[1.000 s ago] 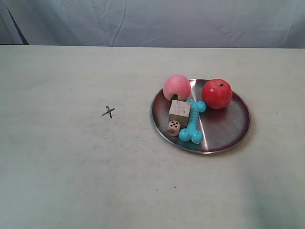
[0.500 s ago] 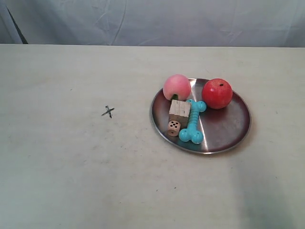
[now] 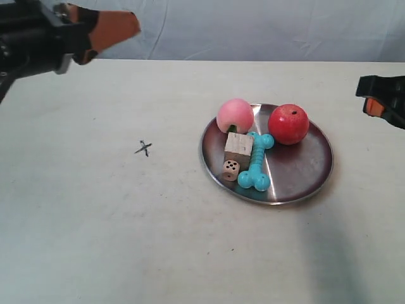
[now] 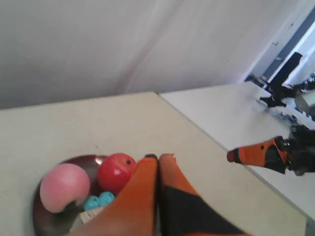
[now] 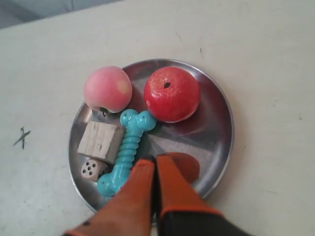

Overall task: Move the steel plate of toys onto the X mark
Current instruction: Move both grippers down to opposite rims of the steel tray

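Observation:
The steel plate (image 3: 297, 166) rests on the beige table, holding a red apple (image 3: 288, 124), pink peach (image 3: 235, 116), turquoise bone (image 3: 255, 161), wooden cube (image 3: 238, 147) and brown die (image 3: 231, 169). The X mark (image 3: 144, 148) is drawn on the table, apart from the plate, toward the exterior view's left. My left gripper (image 3: 130, 25) hangs high at the upper left of the exterior view, its orange fingers pressed together (image 4: 158, 158). My right gripper (image 3: 372, 104) enters at the right edge. In its wrist view it is shut (image 5: 155, 160), empty, high over the table to the right of the plate (image 5: 214, 123).
A pale blue cloth backdrop (image 3: 253, 28) rises behind the table's far edge. The left wrist view shows the table's side edge (image 4: 206, 132), with a second table surface and the right arm's orange gripper (image 4: 256, 155) beyond it.
Both arms have come into the exterior view, one at the upper left and one at the right edge. The plate and toys have not moved.

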Tool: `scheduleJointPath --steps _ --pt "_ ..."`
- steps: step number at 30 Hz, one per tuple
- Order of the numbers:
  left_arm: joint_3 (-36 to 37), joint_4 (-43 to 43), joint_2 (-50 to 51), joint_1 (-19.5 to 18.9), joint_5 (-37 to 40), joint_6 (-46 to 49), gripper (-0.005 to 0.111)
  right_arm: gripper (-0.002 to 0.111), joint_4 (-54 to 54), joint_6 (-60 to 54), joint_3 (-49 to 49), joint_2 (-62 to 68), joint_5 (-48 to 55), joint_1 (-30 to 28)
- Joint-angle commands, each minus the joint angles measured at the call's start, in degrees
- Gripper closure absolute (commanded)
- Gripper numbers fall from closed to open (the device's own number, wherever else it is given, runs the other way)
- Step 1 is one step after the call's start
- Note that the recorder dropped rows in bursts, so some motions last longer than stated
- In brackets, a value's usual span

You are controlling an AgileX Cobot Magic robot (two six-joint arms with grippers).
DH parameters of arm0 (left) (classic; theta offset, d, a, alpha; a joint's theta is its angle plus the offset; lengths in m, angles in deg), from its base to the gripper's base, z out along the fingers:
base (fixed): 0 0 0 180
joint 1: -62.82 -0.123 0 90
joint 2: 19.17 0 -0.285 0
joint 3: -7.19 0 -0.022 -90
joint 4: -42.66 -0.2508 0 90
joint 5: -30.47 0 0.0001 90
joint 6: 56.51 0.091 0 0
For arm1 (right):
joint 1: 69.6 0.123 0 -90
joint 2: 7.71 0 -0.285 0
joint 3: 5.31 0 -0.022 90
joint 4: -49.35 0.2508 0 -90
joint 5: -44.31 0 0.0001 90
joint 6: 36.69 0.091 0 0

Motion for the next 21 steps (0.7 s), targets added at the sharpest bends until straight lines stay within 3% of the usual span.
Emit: scheduleJointPath --steps 1,8,14,21 --pt "-4.7 -5.47 7.76 3.05 -0.56 -6.53 0.107 0.107 -3.23 -0.88 -5.42 6.27 4.08 0.27" --pt "-5.67 -2.79 14.0 3.94 -5.1 -6.0 0.107 0.107 -5.82 -0.88 -7.01 11.01 4.21 -0.07" --pt "-6.53 0.19 17.03 3.94 -6.05 -5.75 0.107 0.107 -5.54 -0.88 -8.35 18.84 8.52 -5.49" --pt "-15.93 -19.78 27.93 3.94 0.28 -32.52 0.107 0.107 -5.34 -1.45 -15.18 29.78 12.6 -9.8"
